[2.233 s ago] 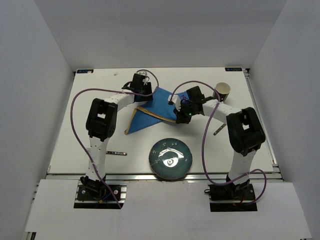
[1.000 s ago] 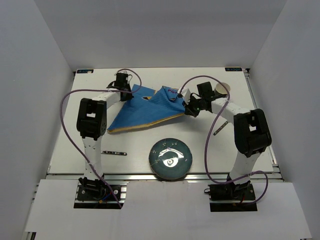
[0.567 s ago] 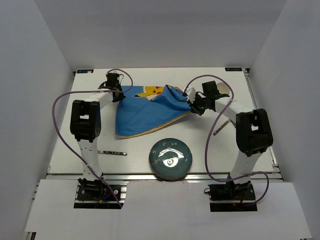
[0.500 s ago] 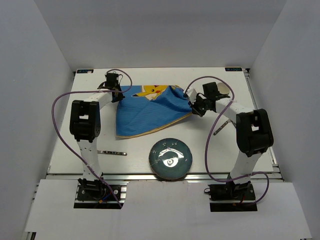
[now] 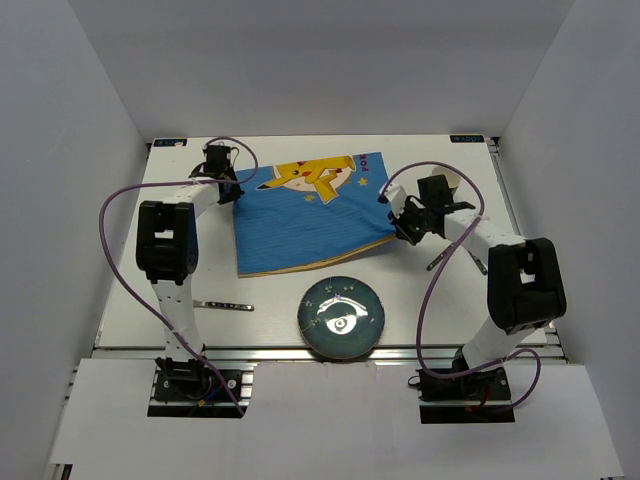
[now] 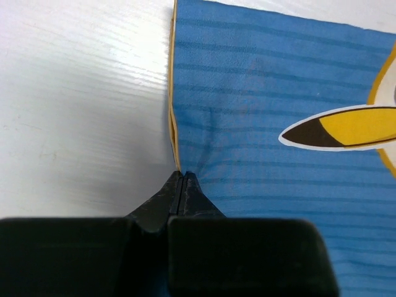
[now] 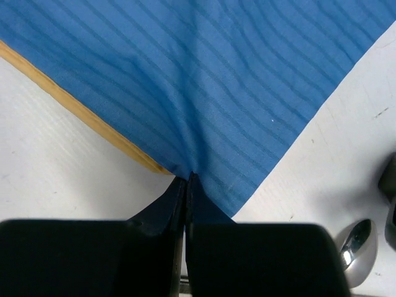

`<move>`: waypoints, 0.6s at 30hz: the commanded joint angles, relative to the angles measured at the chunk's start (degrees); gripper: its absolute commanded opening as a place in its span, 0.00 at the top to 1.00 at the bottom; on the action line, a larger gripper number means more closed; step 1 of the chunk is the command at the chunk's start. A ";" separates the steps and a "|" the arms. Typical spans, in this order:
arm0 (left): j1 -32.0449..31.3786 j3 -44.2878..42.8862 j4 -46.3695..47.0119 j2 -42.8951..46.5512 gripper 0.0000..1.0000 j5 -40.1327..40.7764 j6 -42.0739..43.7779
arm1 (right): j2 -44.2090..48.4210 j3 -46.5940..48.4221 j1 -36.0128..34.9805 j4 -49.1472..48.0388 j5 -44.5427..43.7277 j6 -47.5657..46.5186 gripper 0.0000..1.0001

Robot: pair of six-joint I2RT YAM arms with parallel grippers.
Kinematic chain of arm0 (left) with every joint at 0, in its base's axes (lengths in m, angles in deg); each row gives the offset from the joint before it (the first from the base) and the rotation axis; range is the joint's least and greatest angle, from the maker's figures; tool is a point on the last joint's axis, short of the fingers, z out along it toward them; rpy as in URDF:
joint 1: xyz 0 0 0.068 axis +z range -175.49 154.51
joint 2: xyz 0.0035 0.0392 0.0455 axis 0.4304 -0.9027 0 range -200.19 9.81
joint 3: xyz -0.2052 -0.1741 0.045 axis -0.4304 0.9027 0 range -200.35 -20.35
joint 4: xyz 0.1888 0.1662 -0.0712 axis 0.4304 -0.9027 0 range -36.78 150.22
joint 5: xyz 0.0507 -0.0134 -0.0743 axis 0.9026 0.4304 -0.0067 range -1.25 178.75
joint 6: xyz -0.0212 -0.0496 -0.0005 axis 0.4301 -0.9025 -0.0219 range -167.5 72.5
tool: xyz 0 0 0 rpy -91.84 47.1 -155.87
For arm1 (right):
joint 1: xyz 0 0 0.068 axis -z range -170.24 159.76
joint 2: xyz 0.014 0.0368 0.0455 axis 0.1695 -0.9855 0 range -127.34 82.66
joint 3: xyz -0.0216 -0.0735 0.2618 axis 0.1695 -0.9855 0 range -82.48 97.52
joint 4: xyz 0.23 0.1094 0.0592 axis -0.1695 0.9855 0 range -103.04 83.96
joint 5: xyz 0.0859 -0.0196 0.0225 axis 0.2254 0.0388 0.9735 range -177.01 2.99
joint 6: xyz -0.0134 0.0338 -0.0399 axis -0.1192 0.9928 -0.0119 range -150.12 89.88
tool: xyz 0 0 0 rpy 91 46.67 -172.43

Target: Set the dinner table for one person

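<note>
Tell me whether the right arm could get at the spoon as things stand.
Probably not yet: the spoon lies uncovered close by, but the right arm's jaws are shut on the placemat.

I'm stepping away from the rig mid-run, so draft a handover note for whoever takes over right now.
Left gripper: fingers shut on the blue placemat at its left edge.
Right gripper: fingers shut on its near right corner.
The mat lies spread open, picture up, on the far middle of the dinner table.
Done: mat unfolded.
Left: let go, then place the plate, spoon and the other two utensils, all lying off the mat.
</note>
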 commanded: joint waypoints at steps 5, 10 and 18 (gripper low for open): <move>0.03 -4.82 2.55 0.03 1.00 -5.89 -2.86 | 4.20 -4.01 0.09 -0.19 0.38 2.62 1.00; -1.20 -6.31 3.70 -2.25 1.00 -8.45 -4.53 | 4.64 -5.42 0.09 -0.63 -0.05 4.37 1.00; -3.22 -7.37 3.79 -4.02 1.00 -10.30 -5.24 | 5.87 -8.06 0.35 -2.12 -1.02 5.60 1.00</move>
